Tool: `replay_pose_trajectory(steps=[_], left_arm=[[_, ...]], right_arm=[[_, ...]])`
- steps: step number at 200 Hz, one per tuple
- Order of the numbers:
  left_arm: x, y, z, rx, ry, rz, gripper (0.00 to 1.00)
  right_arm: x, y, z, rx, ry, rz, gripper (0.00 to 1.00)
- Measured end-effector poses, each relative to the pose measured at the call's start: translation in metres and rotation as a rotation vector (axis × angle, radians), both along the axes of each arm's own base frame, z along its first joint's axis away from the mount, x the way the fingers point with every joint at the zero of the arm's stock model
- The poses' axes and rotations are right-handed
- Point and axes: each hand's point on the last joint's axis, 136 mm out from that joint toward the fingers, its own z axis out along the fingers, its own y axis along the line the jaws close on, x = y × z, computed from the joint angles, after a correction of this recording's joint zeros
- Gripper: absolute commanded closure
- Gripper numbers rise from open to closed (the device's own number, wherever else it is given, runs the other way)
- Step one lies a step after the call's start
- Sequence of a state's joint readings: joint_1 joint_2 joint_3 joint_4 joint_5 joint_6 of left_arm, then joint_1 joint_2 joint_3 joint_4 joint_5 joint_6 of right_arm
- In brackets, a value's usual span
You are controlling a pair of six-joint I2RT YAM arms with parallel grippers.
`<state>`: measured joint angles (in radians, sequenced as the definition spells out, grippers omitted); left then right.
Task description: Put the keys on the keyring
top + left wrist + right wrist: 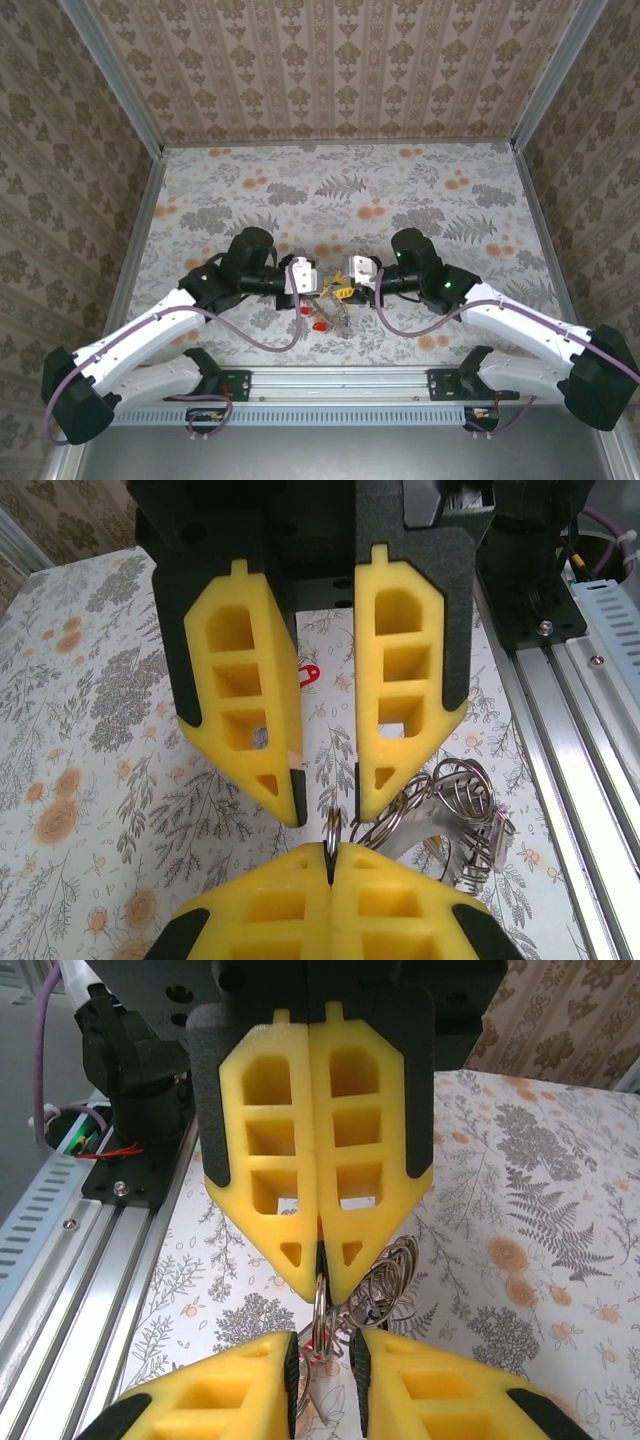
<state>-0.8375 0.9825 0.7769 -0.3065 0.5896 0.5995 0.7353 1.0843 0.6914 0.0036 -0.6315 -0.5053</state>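
"Two grippers faced each other over one spot. What had the left gripper (pixel 331 858) got?"

"Its yellow fingers were pressed fully together on the rim of the large thin grey metal keyring (pixel 320 1305). The keyring stood upright and edge-on, its plane running along the line from one gripper to the other."

"And the right gripper (pixel 325 1360)?"

"It came at the keyring from the opposite side, jaws partly apart, one either side of that same rim. I saw no contact, so it held nothing."

"The keys?"

"A tangle of smaller wire loops (pixel 455 805) hung just beside the keyring. The red-headed metal keys (pixel 318 325) lay on the flower-patterned table (pixel 400 190) near the keyring, on its side toward the arm bases. I judged the right arm the free one to fetch them."
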Motion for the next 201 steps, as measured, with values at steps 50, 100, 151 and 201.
replay_pose_trajectory(steps=[50, 100, 151, 201], left_arm=[[0.001, 0.0, -0.001, 0.004, 0.001, 0.004, 1.0], [0.001, -0.002, 0.002, -0.011, -0.006, -0.001, 0.71], [-0.002, 0.001, 0.015, -0.076, -0.045, -0.002, 0.71], [0.006, 0.009, 0.006, -0.077, -0.036, 0.037, 0.69]], right_arm=[[0.001, 0.003, -0.004, -0.008, 0.011, -0.004, 1.0], [0.003, 0.003, -0.002, 0.019, -0.009, -0.016, 1.0], [0.003, 0.003, 0.003, 0.076, -0.041, -0.026, 1.0], [0.002, 0.004, 0.013, 0.12, -0.064, -0.024, 1.0]])
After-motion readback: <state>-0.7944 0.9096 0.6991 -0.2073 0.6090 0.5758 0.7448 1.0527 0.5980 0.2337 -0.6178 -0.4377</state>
